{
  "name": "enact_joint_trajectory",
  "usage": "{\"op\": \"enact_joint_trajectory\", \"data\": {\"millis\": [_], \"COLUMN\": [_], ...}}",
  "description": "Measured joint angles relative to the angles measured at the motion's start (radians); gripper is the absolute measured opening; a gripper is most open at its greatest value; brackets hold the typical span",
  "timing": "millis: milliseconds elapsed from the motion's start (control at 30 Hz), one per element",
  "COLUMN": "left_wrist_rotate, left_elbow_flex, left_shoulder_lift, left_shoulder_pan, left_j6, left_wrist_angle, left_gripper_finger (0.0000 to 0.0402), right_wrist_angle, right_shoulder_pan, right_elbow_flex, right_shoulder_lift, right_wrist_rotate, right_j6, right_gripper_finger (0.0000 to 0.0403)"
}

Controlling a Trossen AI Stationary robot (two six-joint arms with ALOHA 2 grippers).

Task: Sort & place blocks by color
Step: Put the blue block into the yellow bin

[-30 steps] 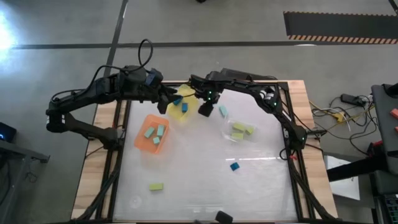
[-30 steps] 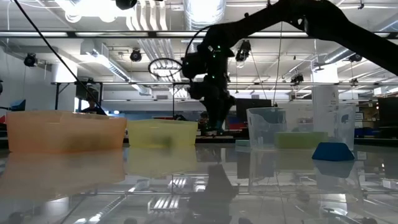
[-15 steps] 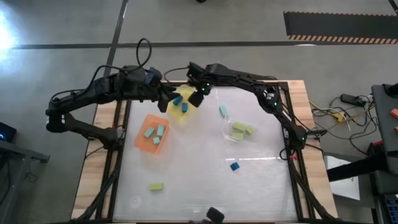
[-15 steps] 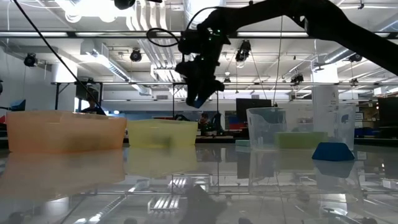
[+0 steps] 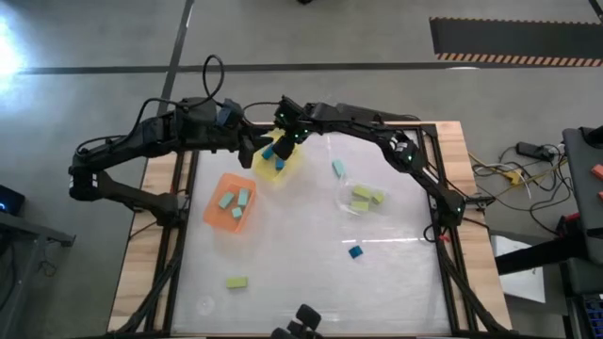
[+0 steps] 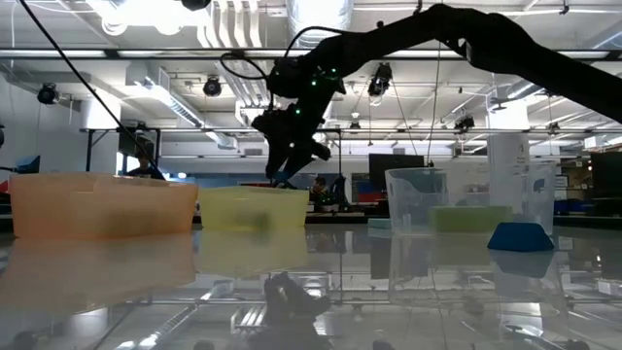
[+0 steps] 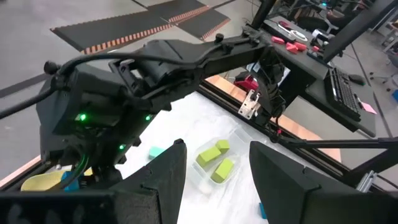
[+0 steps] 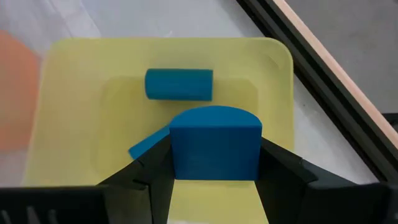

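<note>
My right gripper (image 5: 285, 141) hovers over the translucent yellow bin (image 5: 276, 166), shut on a dark blue block (image 8: 214, 144) with a rounded top. Two more dark blue blocks (image 8: 179, 84) lie on the floor of the yellow bin (image 8: 273, 74). In the low view the right gripper (image 6: 289, 170) hangs just above the yellow bin's rim (image 6: 253, 192). My left gripper (image 5: 247, 153) waits open beside the yellow bin's left side, and its fingers (image 7: 163, 177) stand apart. Loose blocks lie flat on the table: a teal one (image 5: 337, 169), a dark blue one (image 5: 354, 251) and a yellow-green one (image 5: 236, 282). My right gripper pinches the dark blue block by its two opposite flat sides (image 8: 180, 155), one finger (image 8: 146, 171) on each. It comes from above, slanting down. The block is lifted clear over the yellow bin, with its rounded face pointing away from the wrist.
The orange bin (image 5: 230, 202) holds several teal blocks. The clear dish (image 5: 362, 198) holds yellow-green blocks (image 7: 214, 160). A dark object (image 5: 303, 316) sits at the table's near edge. The two arms are close together near the far edge of the table.
My right gripper has risen from the table near the teal block and has carried the dark blue block toward the table's left. It has then come down a little over the yellow bin, still shut on the block. The dark object at the near edge has shifted left.
</note>
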Motion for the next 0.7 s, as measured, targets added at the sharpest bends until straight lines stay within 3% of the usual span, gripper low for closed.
{"op": "enact_joint_trajectory", "data": {"millis": [700], "left_wrist_rotate": [-0.001], "left_elbow_flex": [0.0], "left_shoulder_lift": [0.0], "left_shoulder_pan": [0.0], "left_j6": [-0.004], "left_wrist_angle": [-0.002], "left_gripper_finger": [0.016], "right_wrist_angle": [0.004], "right_shoulder_pan": [0.0], "right_elbow_flex": [-0.001], "right_shoulder_lift": [0.018], "right_wrist_rotate": [-0.009], "right_j6": [0.019], "right_gripper_finger": [0.0194]}}
